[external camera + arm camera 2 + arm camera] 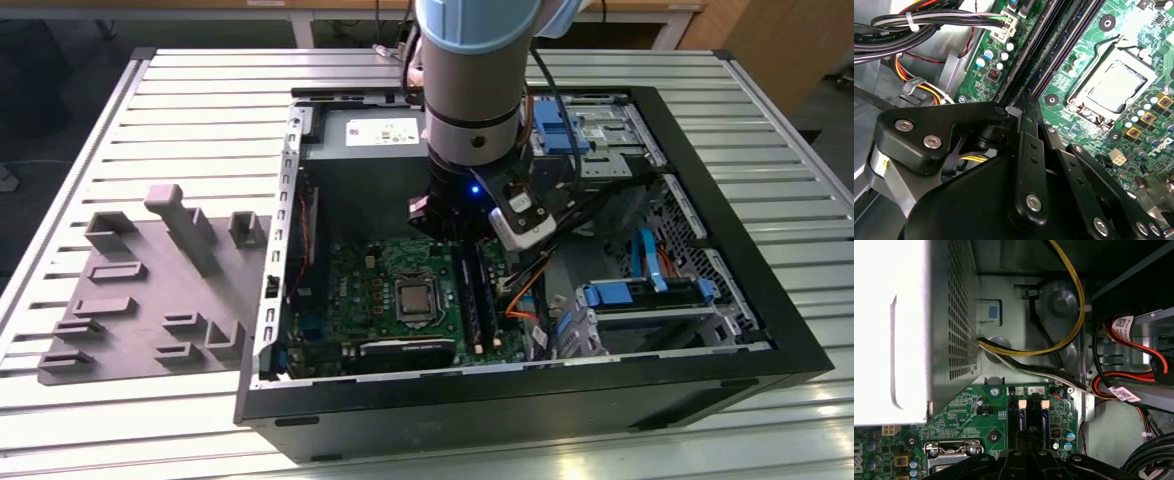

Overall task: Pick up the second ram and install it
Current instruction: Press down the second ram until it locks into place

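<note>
My gripper (461, 232) hangs inside the open computer case (747, 330), low over the green motherboard (360, 285). In the second wrist view its black fingers (1026, 125) are pressed together, tip (1024, 100) right at the near end of the long dark memory slots (1066, 50). Nothing shows between the fingers. In the first wrist view two thin blue-green edges stand in neighbouring slots between white latches (1022, 404). The stick (1022, 419) most in line with the gripper (1029, 452) looks like the second ram; I cannot tell whether the fingers touch it.
The processor socket (1114, 87) lies beside the slots. Bundled cables (929, 25) and orange-yellow wires (523, 295) run close to the gripper. A perforated metal box (951, 315), blue drive brackets (641, 292) and the case walls hem it in. A grey moulded tray (147, 290) lies outside.
</note>
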`<state>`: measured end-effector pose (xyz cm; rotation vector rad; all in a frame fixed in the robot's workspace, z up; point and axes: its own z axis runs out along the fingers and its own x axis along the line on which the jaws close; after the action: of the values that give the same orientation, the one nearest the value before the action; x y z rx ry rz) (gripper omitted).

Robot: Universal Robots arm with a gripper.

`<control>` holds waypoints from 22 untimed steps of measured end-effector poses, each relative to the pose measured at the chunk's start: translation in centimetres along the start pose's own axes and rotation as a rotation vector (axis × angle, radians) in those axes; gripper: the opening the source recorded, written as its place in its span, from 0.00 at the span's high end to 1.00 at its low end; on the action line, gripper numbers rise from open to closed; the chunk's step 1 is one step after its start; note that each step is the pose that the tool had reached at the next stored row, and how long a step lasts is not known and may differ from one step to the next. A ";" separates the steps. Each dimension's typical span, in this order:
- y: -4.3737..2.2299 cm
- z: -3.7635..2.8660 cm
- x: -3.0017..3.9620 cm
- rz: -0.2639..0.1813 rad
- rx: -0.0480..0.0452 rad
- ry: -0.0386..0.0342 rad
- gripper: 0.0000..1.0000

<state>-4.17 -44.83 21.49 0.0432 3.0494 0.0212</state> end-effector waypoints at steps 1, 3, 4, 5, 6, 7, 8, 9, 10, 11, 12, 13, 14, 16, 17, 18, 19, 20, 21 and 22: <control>0.00 -0.05 0.00 0.000 -0.0003 -0.0001 0.89; 0.02 -0.22 -0.03 0.000 -0.0015 -0.0006 0.89; 0.03 -0.34 -0.04 0.000 -0.0019 -0.0007 0.89; 0.02 -0.53 -0.05 0.000 -0.0008 -0.0002 0.89; 0.01 -0.68 -0.06 0.000 -0.0004 -0.0001 0.89; 0.02 -0.79 -0.07 0.000 -0.0004 -0.0001 0.89; 0.02 -0.92 -0.08 0.000 -0.0003 -0.0001 0.89; 0.02 -1.05 -0.09 0.000 -0.0001 0.0000 0.89; 0.02 -1.32 -0.12 0.000 0.0000 0.0000 0.89; 0.02 -1.47 -0.13 0.000 -0.0001 0.0000 0.89; 0.03 -1.59 -0.15 0.000 -0.0001 0.0000 0.89; 0.03 -1.72 -0.16 0.000 -0.0001 0.0000 0.89; 0.03 -1.84 -0.17 0.000 0.0000 0.0001 0.89; 0.03 -2.08 -0.19 0.000 0.0000 0.0000 0.89; 0.03 -2.19 -0.20 0.000 -0.0001 0.0000 0.89; 0.03 -2.31 -0.21 0.000 -0.0001 0.0000 0.89; 0.04 -2.40 -0.22 0.000 0.0000 0.0000 0.89; 0.04 -2.46 -0.22 0.000 -0.0001 0.0000 0.89; 0.04 -2.47 -0.23 0.000 -0.0003 -0.0001 0.89; 0.04 -2.47 -0.23 0.000 -0.0004 -0.0001 0.89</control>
<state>-4.16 -44.82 23.96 0.0432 3.0492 0.0218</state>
